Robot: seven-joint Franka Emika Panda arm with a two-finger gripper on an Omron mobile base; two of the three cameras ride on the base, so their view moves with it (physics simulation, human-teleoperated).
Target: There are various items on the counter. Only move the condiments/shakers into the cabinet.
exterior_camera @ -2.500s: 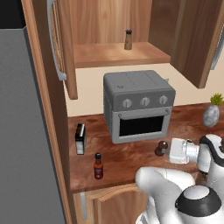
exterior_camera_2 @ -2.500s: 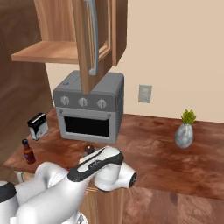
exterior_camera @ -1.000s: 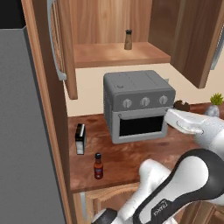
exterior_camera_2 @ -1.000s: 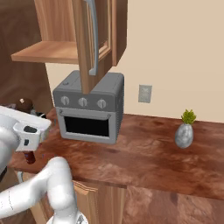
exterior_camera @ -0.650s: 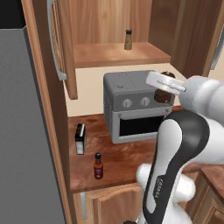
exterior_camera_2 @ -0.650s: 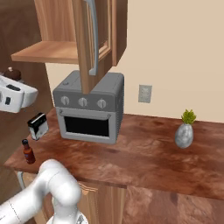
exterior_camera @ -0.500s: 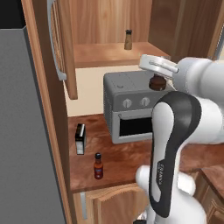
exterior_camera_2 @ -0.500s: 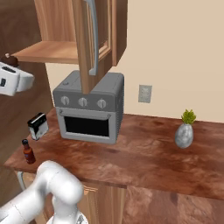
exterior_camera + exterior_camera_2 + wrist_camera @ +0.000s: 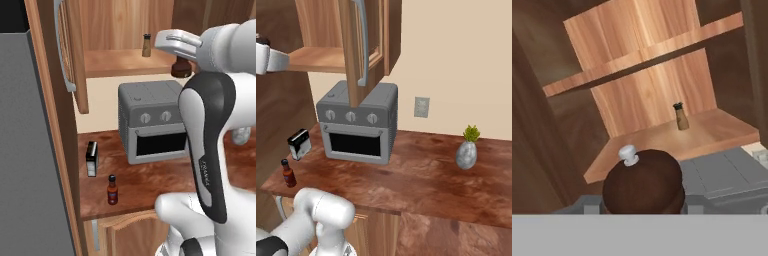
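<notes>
We have the dark brown pepper mill (image 9: 643, 181) pinched in our gripper (image 9: 181, 67), jaws pressed on its body, and we carry it high, at the height of the cabinet's (image 9: 120, 20) shelf (image 9: 125, 62). In the hand view the mill sits right at the fingers, knob (image 9: 628, 154) toward us.

The relation the coming move turns on: the shelf board lies ahead of the gripper and, by the left base view, a little to its left, with the mill hanging just off the front right stretch of the shelf edge, about level with it. The mill's long axis looks roughly upright there. We judge it must clear the lip before it goes forward, then settle base-down on the board.

The tan shaker with dark cap (image 9: 146, 45) already stands upright on the shelf, ahead of the gripper and farther back; in the hand view it sits beyond the mill and slightly to the right (image 9: 681, 117). We should land well apart from it.

A little below the gripper, the grey toaster oven (image 9: 152, 127) sits on the counter (image 9: 145, 182). The red sauce bottle with black cap (image 9: 112, 190) and the black-and-white box (image 9: 91, 158) stand lower left of us; the bottle is the one condiment not yet moved.
</notes>
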